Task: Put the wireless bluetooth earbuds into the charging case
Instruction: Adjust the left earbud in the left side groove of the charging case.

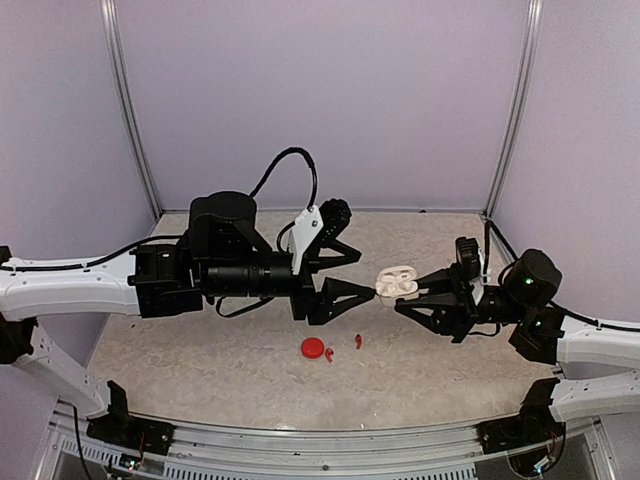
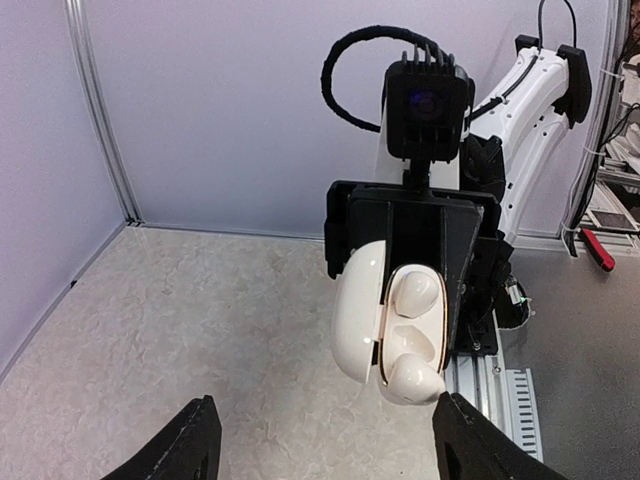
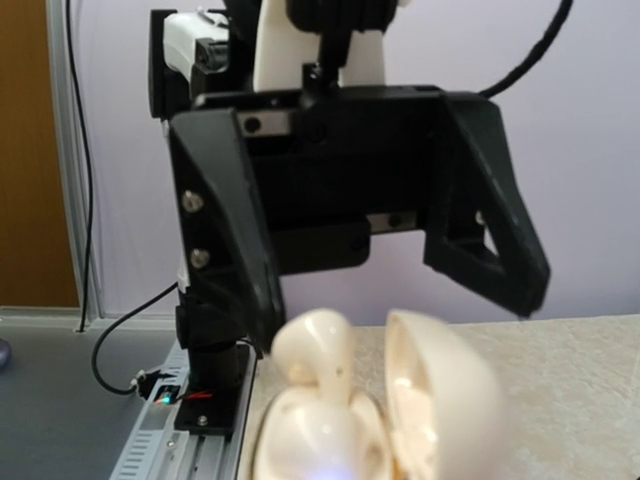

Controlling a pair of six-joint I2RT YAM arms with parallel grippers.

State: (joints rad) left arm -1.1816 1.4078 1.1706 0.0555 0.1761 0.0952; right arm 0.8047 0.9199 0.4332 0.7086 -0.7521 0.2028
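The right end effector (image 1: pixel 410 294) is clamped on the white charging case (image 2: pixel 360 310), lid open, held above the table (image 1: pixel 200 370). 2 white earbuds (image 2: pixel 413 292) sit in its wells, the lower one sticking out. The left end effector (image 2: pixel 325 425) faces it, spread wide and empty. A red case (image 1: pixel 313 347) and 2 red buds (image 1: pixel 357 341) lie on the table.

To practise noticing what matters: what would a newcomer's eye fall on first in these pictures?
The open white charging case with white earbuds in it, held in mid-air by the right gripper. The left gripper faces it, open, close by. Below on the table, a red case and two red earbuds lie loose.
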